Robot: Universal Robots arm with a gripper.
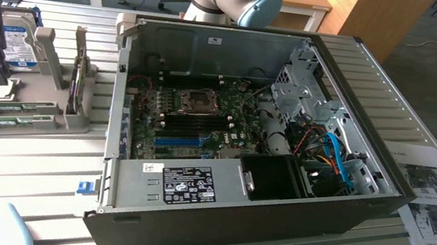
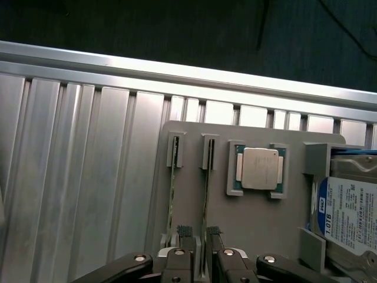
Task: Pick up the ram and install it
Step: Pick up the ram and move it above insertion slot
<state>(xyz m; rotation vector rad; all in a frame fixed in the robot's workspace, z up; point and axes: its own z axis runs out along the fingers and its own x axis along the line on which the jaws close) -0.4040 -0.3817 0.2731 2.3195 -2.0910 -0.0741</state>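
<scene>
Aluminium worktop (image 2: pixel 76 177) is carrying a grey holder (image 2: pixel 259 230) near its edge; we are hovering our barely open tool (image 2: pixel 205 266) over the ram (image 2: pixel 204 200) nearer the processor (image 2: pixel 259 168), its long axis running between the fingers (image 2: pixel 234 268).

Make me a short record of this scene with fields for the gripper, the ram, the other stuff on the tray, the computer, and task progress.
gripper: gripper open, low over the gray tray, fingers either side of the ram
ram: in its tray slot, not gripped; second ram stick parallel beside it
tray extras: processor chip, hard drive
computer: computer case open, motherboard exposed
progress: ram not yet lifted
</scene>
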